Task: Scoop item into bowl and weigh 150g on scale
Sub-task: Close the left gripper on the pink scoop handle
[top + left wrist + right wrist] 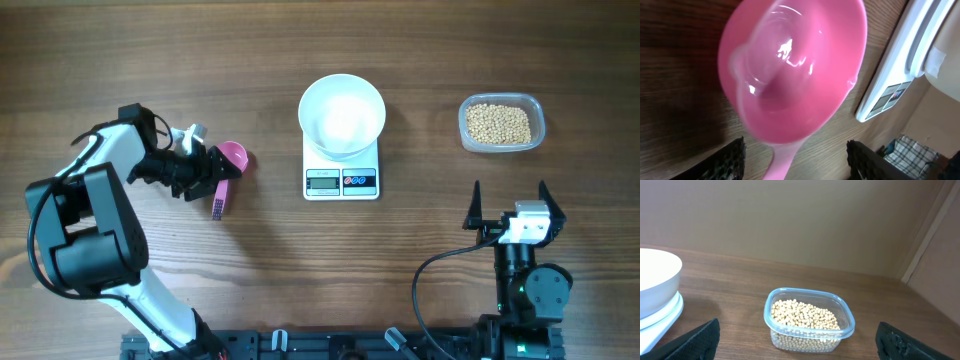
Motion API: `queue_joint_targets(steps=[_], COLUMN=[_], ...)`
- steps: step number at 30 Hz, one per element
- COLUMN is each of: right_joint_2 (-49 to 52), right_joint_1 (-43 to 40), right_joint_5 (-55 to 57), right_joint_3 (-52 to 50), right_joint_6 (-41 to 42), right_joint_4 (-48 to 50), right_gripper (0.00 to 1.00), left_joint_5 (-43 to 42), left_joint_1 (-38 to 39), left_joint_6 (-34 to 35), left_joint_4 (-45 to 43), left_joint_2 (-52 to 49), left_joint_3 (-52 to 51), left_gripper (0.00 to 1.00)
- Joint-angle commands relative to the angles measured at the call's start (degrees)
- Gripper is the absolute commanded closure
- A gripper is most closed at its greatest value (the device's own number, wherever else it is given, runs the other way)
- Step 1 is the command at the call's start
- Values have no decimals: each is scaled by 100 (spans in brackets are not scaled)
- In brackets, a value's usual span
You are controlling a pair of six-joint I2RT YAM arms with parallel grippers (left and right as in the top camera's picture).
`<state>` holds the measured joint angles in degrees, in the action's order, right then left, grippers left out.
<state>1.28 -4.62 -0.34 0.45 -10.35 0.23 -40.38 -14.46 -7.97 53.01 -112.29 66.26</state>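
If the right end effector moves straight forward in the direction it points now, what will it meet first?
That can't be told for sure. The clear plastic container of soybeans is centred ahead of the open right end effector; the tabletop between them looks free. The end effector's height is unclear, so whether it would meet the container or pass over it stays open.

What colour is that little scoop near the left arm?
The scoop is pink, clearest in the left wrist view.
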Motion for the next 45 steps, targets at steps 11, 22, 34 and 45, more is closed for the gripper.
queue_joint_targets(steps=[11, 22, 34, 45], right_joint_2=[2, 2, 2, 2], right_joint_1=[22, 22, 22, 22], right_joint_5=[70, 70, 70, 70], right_joint_3=[-15, -15, -15, -15], right_joint_6=[-15, -17, -17, -17], right_joint_4=[15, 15, 15, 15], right_gripper=[0, 0, 0, 0], left_joint_5=[50, -7, -7, -4], left_joint_1=[-201, -179, -179, -179], left_joint_6=[-114, -385, -387, -387], left_joint_4=[72, 197, 184, 186], left_joint_2=[-57, -57, -76, -79], left_joint_3=[-48, -59, -70, -70], left_gripper=[39, 44, 53, 66])
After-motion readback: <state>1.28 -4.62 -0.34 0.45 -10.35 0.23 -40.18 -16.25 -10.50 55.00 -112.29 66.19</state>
